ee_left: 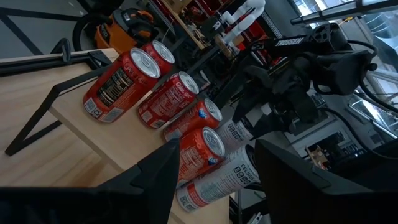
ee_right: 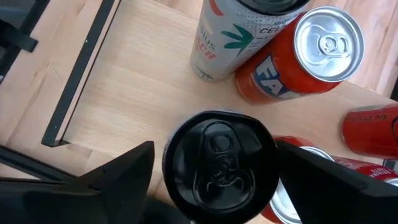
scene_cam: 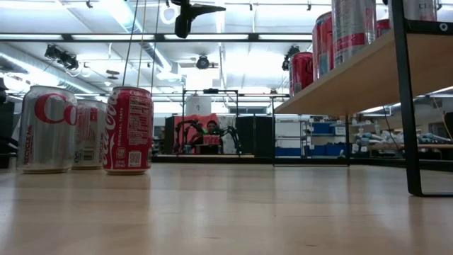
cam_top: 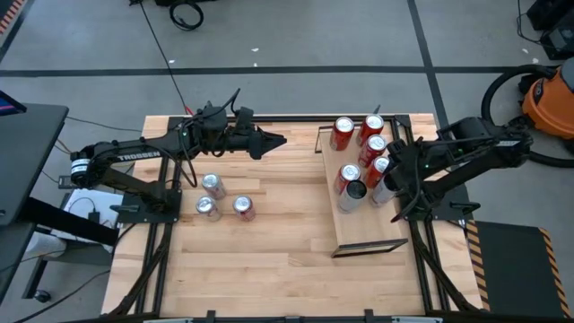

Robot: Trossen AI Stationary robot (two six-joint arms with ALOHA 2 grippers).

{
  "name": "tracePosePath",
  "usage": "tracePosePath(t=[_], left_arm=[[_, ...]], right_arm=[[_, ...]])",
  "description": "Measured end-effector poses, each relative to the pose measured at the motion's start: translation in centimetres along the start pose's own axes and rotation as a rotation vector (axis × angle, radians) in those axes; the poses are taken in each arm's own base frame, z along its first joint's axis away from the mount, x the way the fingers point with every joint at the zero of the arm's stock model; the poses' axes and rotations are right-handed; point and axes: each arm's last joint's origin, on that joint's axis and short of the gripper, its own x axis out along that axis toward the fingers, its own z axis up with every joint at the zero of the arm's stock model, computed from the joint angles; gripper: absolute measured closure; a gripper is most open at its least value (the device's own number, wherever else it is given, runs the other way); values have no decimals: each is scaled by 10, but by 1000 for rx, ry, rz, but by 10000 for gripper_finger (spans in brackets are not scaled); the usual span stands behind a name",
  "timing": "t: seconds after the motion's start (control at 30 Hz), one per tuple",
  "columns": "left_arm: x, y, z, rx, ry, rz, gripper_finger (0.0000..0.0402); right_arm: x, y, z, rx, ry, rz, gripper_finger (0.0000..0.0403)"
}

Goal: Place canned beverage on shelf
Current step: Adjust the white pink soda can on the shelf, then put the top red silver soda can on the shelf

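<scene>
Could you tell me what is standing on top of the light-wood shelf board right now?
On the flat light-wood shelf board stand several upright red cans, a white printed can and a black-topped can between the right end effector's open fingers. The arm covers part of the cluster, so the count is unclear.

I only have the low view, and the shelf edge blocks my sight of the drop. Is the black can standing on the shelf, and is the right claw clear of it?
Observer: The black can stands upright on the shelf. The right claw straddles it, fingers spread.
Operator: Any room left up there?
Observer: Yes. The cans cluster at one end of the board, and the other end is bare.
</scene>
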Motion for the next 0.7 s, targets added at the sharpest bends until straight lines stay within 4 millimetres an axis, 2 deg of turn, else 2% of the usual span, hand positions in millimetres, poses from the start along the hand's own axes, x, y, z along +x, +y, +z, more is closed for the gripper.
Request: tracePosePath(t=[0.13, 0.33, 0.7], left_arm=[[0, 0, 0, 0, 0, 0, 184], [0, 0, 0, -6, 4, -3, 184], [0, 0, 0, -17, 5, -4, 184]], right_arm=[[-3, 0, 0, 0, -6, -8, 52], [-21, -3, 4, 43, -73, -55, 51], [-36, -1, -1, 426, -144, -18, 59]])
